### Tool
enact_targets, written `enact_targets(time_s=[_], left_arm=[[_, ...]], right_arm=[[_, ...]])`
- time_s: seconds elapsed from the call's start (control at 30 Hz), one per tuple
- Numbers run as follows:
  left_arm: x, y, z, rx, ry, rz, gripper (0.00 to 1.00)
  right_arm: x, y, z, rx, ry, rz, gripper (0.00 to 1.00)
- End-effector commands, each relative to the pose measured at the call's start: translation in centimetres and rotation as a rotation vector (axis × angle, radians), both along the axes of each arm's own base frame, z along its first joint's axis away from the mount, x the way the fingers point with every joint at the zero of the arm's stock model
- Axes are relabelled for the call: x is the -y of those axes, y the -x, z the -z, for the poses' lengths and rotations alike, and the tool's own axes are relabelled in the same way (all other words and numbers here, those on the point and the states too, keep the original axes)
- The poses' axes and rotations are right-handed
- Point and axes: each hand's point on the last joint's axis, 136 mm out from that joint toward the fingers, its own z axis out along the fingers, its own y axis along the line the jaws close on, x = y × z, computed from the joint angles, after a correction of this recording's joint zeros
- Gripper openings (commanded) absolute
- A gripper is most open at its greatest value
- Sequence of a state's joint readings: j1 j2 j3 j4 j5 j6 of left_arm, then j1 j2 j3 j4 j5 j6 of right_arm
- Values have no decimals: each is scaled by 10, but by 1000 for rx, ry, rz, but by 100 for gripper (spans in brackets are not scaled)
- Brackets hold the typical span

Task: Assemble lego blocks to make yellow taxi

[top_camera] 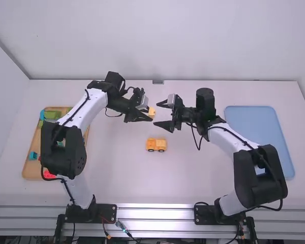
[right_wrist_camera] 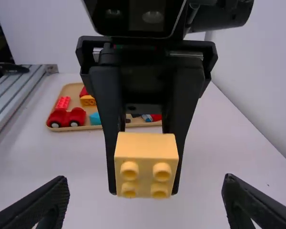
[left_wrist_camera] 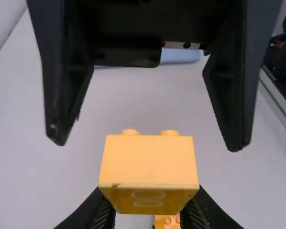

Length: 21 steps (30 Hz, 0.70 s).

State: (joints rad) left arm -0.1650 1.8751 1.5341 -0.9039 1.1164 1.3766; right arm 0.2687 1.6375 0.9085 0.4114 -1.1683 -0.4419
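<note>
With left gripper (right_wrist_camera: 144, 190): closed on a small yellow block (right_wrist_camera: 146, 148) in the upper middle of the high view, pinching it by two opposite side walls, studs (right_wrist_camera: 129, 169) turned toward right gripper (top_camera: 156, 114). On that facing side: fingers (right_wrist_camera: 33, 205) spread wide, just beside the block, apparently not touching. Near the centre of the high view, resting on the white table (top_camera: 122, 173): a yellow car body (top_camera: 156, 145), wheels down, yet to be joined with the block. At left in the high view, on the wooden tray (top_camera: 30, 172): coloured blocks (top_camera: 51, 115).

Likely light and stiff, being hard plastic; hardly fragile, but smooth enough to slip or twist if caught by one edge. For a handover, best take hold squarely on flat walls near the studded end, clear of the pads already there, without pinching the round studs. Grip firmly before releasing on the other side. When stacking, steady the car body low along its long sides and press straight down, to avoid rolling it or prying loose any joined bricks.
</note>
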Motion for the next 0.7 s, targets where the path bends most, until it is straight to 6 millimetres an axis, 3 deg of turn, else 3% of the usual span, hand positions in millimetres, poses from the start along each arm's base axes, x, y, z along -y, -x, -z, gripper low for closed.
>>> enact_targets(time_s=[0.0, 0.17, 0.5, 0.67], left_arm=[[6, 13, -19, 39, 84, 44, 2], [8, 15, -12, 44, 101, 54, 2], [16, 17, -6, 81, 115, 77, 2], [18, 12, -7, 70, 124, 61, 2]], right_arm=[[0, 4, -17, 21, -35, -48, 79], [4, 0, -21, -14, -48, -31, 74], [-8, -1, -15, -50, -20, 4, 70], [-7, -2, -15, -47, -20, 7, 62]])
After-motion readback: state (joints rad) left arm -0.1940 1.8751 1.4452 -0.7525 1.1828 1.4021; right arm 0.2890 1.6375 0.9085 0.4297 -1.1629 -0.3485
